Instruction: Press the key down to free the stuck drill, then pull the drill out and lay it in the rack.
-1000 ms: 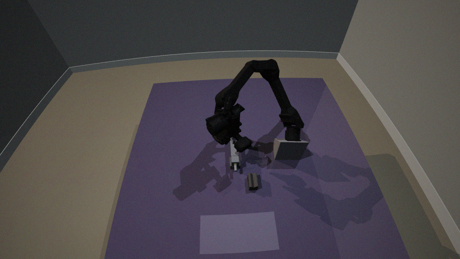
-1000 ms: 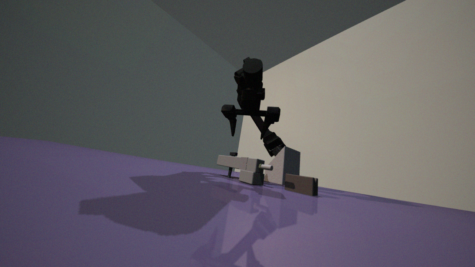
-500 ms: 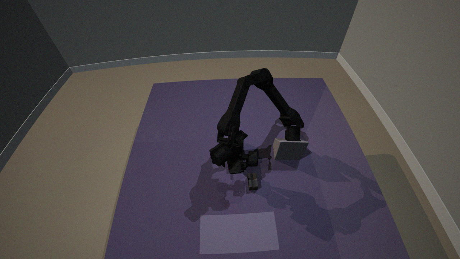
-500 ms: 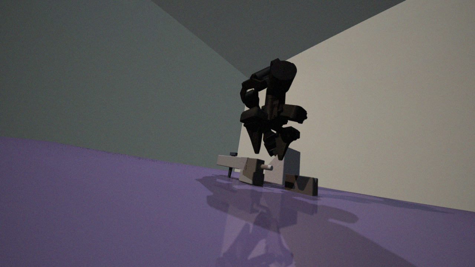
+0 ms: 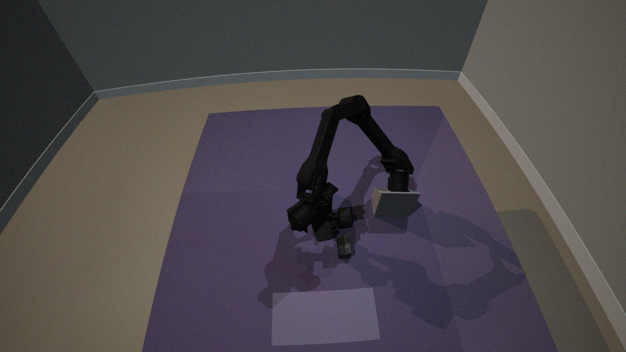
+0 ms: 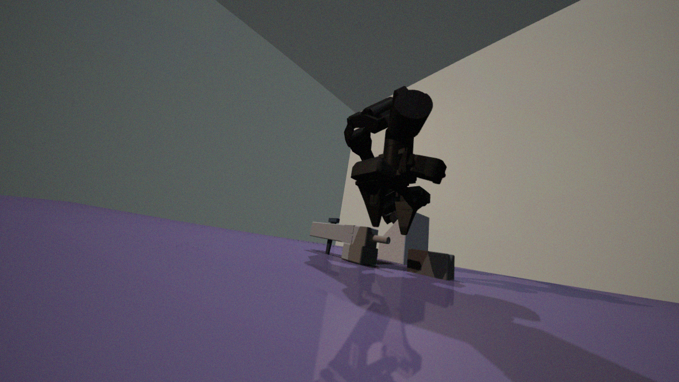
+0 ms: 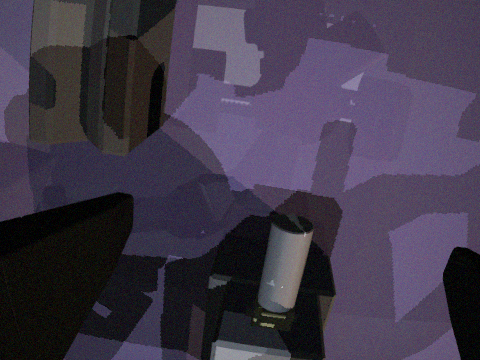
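Observation:
My gripper (image 5: 334, 225) (image 6: 390, 229) (image 7: 298, 240) is open and empty, pointing down above the front end of the housing. The drill (image 6: 383, 240) (image 7: 285, 265), a pale rod with a brass collar at its root, sticks out of the light grey housing (image 6: 359, 242) (image 7: 250, 351). In the wrist view it shows between the two spread fingers. The dark key (image 6: 333, 220) sits on top of the housing's rear bar; the wrist view does not show it. The rack (image 5: 344, 248) (image 6: 429, 263) (image 7: 57, 27) is a grooved brownish block beside the drill. The arm hides drill and housing in the top view.
The arm's base stands on a grey wedge-shaped pedestal (image 5: 396, 205) (image 6: 418, 237) behind the rack and to its right in the top view. A pale rectangle (image 5: 325, 317) shows on the purple surface (image 5: 218, 262) in front. Shadows of the arm cross the surface.

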Action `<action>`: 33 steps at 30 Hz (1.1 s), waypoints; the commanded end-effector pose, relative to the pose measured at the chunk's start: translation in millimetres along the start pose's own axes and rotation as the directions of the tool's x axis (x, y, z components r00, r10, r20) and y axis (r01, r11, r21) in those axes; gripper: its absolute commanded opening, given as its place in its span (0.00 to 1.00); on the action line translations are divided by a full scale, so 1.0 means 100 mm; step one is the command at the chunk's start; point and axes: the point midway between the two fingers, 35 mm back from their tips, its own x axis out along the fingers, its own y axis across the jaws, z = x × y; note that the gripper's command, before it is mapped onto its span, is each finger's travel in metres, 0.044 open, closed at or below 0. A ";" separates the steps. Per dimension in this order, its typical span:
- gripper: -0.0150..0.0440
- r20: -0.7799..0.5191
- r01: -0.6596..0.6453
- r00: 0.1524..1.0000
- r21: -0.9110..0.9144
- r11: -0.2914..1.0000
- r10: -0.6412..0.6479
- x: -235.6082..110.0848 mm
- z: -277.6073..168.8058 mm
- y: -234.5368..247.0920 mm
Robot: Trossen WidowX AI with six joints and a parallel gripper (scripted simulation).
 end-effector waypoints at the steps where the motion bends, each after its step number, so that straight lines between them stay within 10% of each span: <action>1: 1.00 0.002 -0.002 1.000 -0.004 1.000 0.002 0.03 0.00 0.00; 33: 1.00 -0.002 -0.002 1.000 -0.003 1.000 0.002 0.51 -0.14 0.01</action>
